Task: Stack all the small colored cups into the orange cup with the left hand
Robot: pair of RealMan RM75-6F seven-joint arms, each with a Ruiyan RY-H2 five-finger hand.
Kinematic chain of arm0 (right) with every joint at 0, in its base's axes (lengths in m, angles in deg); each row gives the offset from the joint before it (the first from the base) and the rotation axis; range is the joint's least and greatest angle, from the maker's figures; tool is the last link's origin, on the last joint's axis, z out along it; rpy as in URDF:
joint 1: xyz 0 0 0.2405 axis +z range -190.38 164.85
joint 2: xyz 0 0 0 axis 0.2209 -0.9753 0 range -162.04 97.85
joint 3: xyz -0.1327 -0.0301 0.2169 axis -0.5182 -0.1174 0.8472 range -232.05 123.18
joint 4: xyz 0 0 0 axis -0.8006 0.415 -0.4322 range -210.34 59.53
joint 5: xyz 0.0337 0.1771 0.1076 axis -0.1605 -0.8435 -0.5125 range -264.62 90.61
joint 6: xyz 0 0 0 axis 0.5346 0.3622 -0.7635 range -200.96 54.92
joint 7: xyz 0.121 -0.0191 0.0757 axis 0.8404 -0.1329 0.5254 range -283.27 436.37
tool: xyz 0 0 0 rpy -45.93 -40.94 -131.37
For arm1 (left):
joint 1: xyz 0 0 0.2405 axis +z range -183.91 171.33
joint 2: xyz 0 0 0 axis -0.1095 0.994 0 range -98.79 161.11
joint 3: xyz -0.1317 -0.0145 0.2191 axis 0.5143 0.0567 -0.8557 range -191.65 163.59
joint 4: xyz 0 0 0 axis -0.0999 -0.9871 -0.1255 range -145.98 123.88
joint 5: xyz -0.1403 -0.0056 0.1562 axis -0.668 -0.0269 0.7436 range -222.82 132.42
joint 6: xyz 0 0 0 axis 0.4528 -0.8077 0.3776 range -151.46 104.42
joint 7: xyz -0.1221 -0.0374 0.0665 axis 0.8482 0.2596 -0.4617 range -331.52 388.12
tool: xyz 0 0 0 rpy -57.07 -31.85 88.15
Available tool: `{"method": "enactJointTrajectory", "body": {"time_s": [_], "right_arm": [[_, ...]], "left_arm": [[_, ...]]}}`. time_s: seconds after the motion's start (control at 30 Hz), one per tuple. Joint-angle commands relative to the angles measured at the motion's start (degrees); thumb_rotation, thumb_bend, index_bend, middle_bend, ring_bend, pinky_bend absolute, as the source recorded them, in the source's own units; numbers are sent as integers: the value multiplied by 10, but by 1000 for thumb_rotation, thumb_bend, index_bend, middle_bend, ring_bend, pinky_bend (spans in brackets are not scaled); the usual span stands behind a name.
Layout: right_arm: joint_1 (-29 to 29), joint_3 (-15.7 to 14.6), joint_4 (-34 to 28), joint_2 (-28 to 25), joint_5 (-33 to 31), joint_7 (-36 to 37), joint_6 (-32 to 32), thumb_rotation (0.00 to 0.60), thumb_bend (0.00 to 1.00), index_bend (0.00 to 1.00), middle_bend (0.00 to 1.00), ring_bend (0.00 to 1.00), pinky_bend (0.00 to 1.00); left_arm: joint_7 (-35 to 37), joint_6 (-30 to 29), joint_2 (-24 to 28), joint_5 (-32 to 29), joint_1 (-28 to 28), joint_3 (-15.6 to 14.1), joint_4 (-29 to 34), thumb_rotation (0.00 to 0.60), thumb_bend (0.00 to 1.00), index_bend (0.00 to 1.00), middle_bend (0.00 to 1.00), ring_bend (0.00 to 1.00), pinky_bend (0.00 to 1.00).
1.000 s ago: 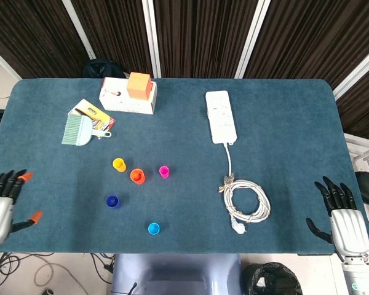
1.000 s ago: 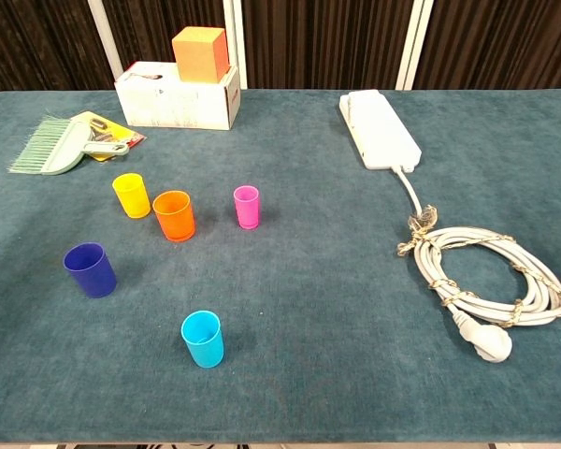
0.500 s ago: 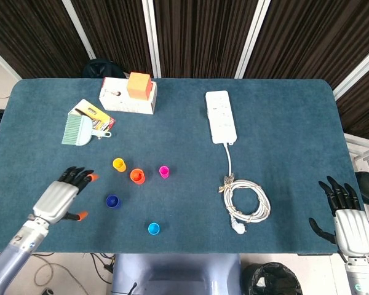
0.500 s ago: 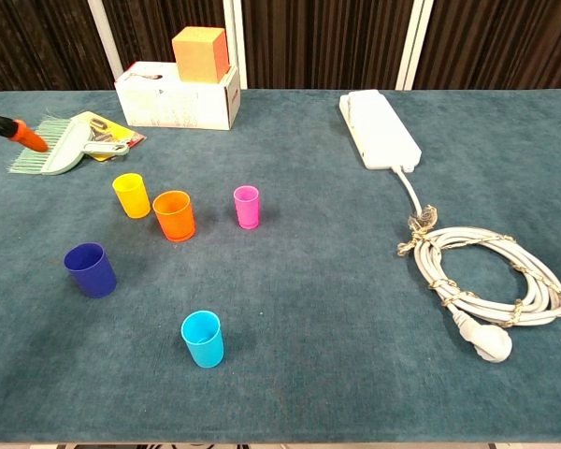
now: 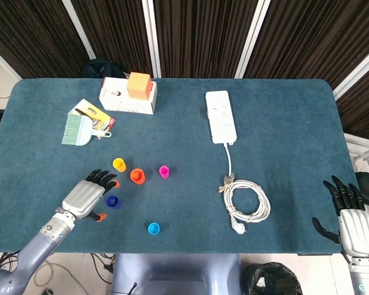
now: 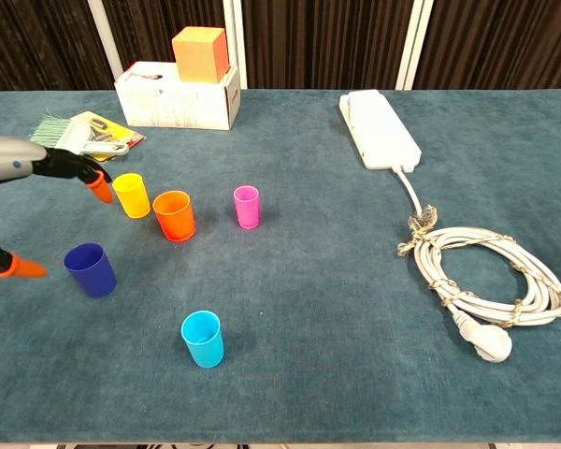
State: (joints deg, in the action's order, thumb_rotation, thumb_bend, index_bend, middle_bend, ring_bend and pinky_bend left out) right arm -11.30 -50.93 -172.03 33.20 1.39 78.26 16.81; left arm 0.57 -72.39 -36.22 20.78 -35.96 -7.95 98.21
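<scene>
Reaching over the near-left part of the table [image 5: 283, 123], the left hand [image 5: 86, 195] hovers just left of the dark blue cup [image 5: 112, 201] with its fingers spread and nothing between them — a posture that looks like the start of a first grasp, since that cup stands nearest it; the orange cup [image 5: 137, 176], the one meant to receive the rest, stands upright a little farther in and to the right, with the yellow cup [image 5: 119, 164] just beyond it on the left, the pink cup [image 5: 164, 171] on its right, and the light blue cup [image 5: 154, 228] well apart near the front edge; all five stand mouth-up and separate, so no stacking is done yet. The right hand [image 5: 353, 215] rests off the near-right corner, open and empty, probably parked there because the job belongs to the other arm. Far left lie a green brush [image 5: 78, 129] and a white box [image 5: 126, 97] bearing an orange block [image 5: 139, 85]; a power strip [image 5: 220, 117] and its coiled cable [image 5: 246, 201] occupy the right side. The chest view cuts the left hand at the frame edge — only fingertips [image 6: 100, 190] and part of the back show there; whether any finger touches the dark blue cup is hard to make out.
</scene>
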Motion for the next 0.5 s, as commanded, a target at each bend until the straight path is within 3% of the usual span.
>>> {"method": "enactJointTrajectory", "body": {"time_s": [0.03, 0.5], "right_arm": [[0, 1, 1, -1, -2, 2, -1, 600, 336, 118, 45, 124, 61], [0, 2, 2, -1, -8, 4, -4, 600, 336, 118, 45, 124, 61]], "left_arm": [[-14, -3, -14, -12, -7, -4, -10, 600, 149, 249, 82, 0, 0], [-31, -29, -61, -10, -15, -23, -49, 600, 151, 325, 83, 0, 0]]}}
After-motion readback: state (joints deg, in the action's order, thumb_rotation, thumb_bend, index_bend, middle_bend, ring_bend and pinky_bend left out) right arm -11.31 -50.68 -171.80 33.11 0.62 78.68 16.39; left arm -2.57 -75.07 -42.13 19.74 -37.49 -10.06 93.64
